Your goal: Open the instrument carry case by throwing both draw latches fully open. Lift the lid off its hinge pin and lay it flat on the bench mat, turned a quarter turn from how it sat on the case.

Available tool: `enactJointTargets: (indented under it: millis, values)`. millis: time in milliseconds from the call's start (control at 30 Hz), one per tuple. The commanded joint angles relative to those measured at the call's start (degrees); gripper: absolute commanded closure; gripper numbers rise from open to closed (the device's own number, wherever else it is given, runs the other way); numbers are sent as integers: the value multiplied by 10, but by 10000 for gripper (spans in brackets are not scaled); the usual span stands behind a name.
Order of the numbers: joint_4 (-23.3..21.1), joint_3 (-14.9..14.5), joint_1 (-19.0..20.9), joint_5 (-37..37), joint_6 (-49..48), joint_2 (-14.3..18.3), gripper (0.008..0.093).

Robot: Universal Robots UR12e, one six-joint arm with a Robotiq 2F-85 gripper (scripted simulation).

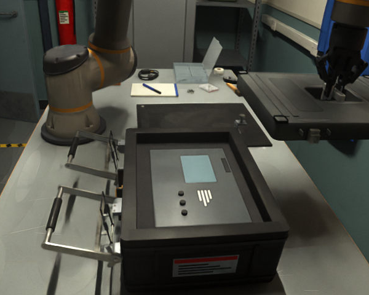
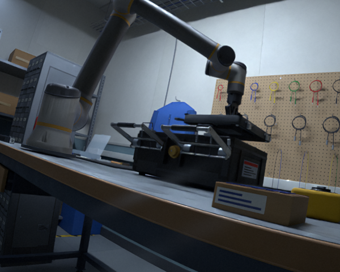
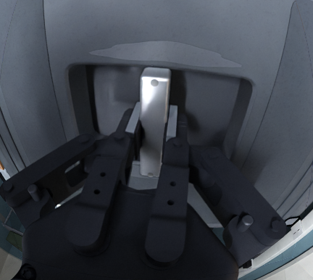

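The dark case lid (image 1: 308,104) (image 2: 223,121) hangs level in the air off the right side of the bench, carried by its recessed metal handle (image 3: 155,126) in my closed gripper (image 1: 332,90) (image 3: 154,126). The open case (image 1: 197,203) (image 2: 199,159) stands on the bench to its left, its grey instrument panel showing. Both draw latches (image 1: 92,150) (image 1: 80,222) are swung fully out on the case's left side. The black bench mat (image 1: 197,122) lies flat just behind the case. A small hinge pin (image 1: 241,120) stands at the case's rear right corner.
A clear plastic box (image 1: 191,71) with its flap up sits at the far end of the bench, with a notepad and pen (image 1: 153,89), a cable coil and small parts nearby. A cardboard box (image 2: 258,202) and a yellow case (image 2: 322,205) lie at the near end. My arm's base (image 1: 72,95) stands at the left.
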Motion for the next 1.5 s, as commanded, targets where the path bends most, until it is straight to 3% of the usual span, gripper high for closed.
enactJointTargets:
  millis: [0,1467]
  values:
    - [-2,0,1,0,1,-4,934]
    - [-17,163,60,0,60,-151,934]
